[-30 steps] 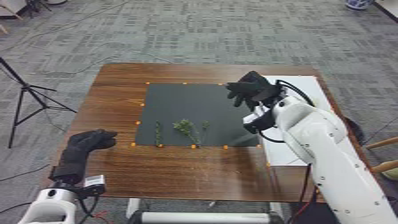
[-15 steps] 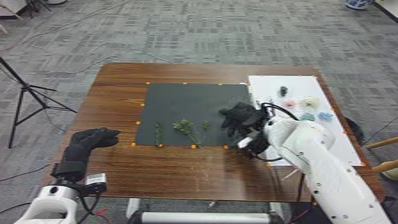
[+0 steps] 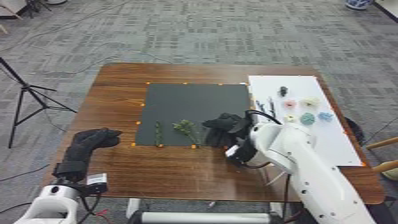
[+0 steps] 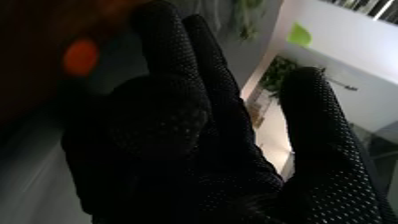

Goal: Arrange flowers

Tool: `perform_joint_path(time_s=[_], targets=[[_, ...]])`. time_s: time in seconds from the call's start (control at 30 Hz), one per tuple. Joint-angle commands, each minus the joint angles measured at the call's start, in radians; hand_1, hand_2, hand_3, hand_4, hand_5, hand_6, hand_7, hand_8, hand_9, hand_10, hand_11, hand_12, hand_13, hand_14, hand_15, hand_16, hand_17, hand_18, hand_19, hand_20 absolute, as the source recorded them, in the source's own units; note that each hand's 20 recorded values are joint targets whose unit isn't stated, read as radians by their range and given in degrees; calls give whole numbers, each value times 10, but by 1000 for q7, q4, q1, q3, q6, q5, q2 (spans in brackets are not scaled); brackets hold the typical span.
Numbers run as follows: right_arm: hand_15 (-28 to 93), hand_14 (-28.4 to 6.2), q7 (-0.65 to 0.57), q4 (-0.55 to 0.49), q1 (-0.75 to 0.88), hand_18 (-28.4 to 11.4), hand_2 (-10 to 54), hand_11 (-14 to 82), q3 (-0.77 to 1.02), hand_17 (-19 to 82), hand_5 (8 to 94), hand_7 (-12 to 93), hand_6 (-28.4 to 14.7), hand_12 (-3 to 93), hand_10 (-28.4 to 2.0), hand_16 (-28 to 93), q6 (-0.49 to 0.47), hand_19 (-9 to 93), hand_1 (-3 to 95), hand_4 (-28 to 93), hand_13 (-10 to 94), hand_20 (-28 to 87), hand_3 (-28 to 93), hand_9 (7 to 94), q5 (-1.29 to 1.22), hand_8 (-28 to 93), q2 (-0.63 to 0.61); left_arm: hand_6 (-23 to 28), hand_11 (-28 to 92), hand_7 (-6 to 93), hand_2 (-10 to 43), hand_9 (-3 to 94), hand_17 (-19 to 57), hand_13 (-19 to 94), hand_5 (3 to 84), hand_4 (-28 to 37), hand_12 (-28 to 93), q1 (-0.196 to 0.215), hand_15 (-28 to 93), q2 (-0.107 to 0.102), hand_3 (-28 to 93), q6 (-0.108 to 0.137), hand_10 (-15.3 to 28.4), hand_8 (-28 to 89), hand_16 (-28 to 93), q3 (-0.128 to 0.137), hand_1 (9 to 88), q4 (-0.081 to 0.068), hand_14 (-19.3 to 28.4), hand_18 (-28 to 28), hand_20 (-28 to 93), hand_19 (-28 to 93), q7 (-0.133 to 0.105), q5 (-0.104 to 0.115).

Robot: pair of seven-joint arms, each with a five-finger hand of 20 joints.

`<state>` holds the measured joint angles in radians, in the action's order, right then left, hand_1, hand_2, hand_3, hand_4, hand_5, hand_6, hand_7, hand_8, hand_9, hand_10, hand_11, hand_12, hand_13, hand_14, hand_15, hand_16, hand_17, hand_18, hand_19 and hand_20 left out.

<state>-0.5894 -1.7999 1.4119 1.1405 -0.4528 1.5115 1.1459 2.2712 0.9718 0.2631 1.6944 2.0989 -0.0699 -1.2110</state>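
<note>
Right hand (image 3: 225,131): over the dark mat (image 3: 191,97) at four o'clock, fingers loosely extended, no grip on anything evident; probably posed for placing or adjusting a stem. Left hand (image 3: 91,140): off the mat at eight o'clock; fingers closed. It seems parked to keep the work area free.

The bushy sprig (image 3: 186,128) lies at six o'clock on the mat, the thin sprig (image 3: 158,134) between seven and eight, both upright in layout, presumably as a foliage base. At three o'clock, the white board (image 3: 330,146) bears the pink flower (image 3: 290,104), blue flower (image 3: 325,117) and others, spaced apart, likely for easy picking. Obstruction: the right arm (image 3: 298,150) crosses the board's near portion.
</note>
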Motion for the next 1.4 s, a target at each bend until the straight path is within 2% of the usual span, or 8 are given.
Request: perform_joint_path(time_s=[0.03,0.47,0.6,0.67,0.8,1.0,1.2,1.4], targets=[[521,-64,-4,4,-12,-147,179,116,-57,651,732,124,-58,181,-184,355,-34,932,287,-84,936,580,407,820,21,-57,43,16,292,224,107,577,30,429,588,-270,186,-8,384,7,644,-21,150,-78,21,-1,286,0,194,159,267,261,9,-5],[522,-63,43,-44,-2,-147,160,130,88,652,738,127,-60,188,-180,358,8,932,289,-79,936,580,429,832,56,-54,-69,17,293,222,107,575,29,428,588,-270,187,3,383,14,644,-7,150,-78,22,0,285,7,194,159,266,262,0,-4],[534,-56,135,-98,20,-131,51,170,153,667,746,132,-64,204,-169,346,197,932,316,-67,937,560,485,860,159,-50,-149,16,293,223,107,575,29,429,588,-270,188,20,384,6,644,8,150,-78,22,6,285,12,194,159,266,262,-6,5],[538,-54,170,-107,19,-126,-41,185,149,669,745,138,-67,215,-159,340,320,932,325,-83,937,558,567,862,248,-43,-195,16,292,223,107,575,29,428,588,-270,188,21,384,9,644,7,150,-78,22,7,285,14,192,159,266,262,-4,1],[528,-49,178,-60,-10,-125,-94,262,124,658,709,183,-67,264,-148,367,434,932,348,-102,931,569,591,838,552,-16,-229,16,292,222,107,577,30,428,588,-270,187,22,384,13,643,5,151,-79,22,8,286,15,193,159,266,261,0,-1],[559,-43,129,46,-37,-122,-95,382,119,674,722,239,-70,329,-142,350,353,932,295,-116,936,582,576,857,677,-16,-199,16,291,223,107,577,29,428,588,-269,187,14,383,17,644,-6,151,-78,21,5,286,15,193,159,267,262,5,-8],[558,-42,136,101,-57,-120,-95,381,78,676,716,241,-76,334,-145,344,296,932,290,-122,937,587,541,854,758,-19,-196,16,288,223,106,582,29,428,589,-269,185,14,384,19,644,-1,150,-79,22,5,287,16,195,160,266,262,4,-7],[541,-45,161,115,-132,-120,-95,346,20,665,699,209,-93,320,-155,371,118,932,272,-124,932,583,504,840,804,-17,-189,16,284,222,106,588,30,428,589,-267,183,24,382,20,644,4,150,-79,22,11,289,25,195,160,266,261,7,-9]])
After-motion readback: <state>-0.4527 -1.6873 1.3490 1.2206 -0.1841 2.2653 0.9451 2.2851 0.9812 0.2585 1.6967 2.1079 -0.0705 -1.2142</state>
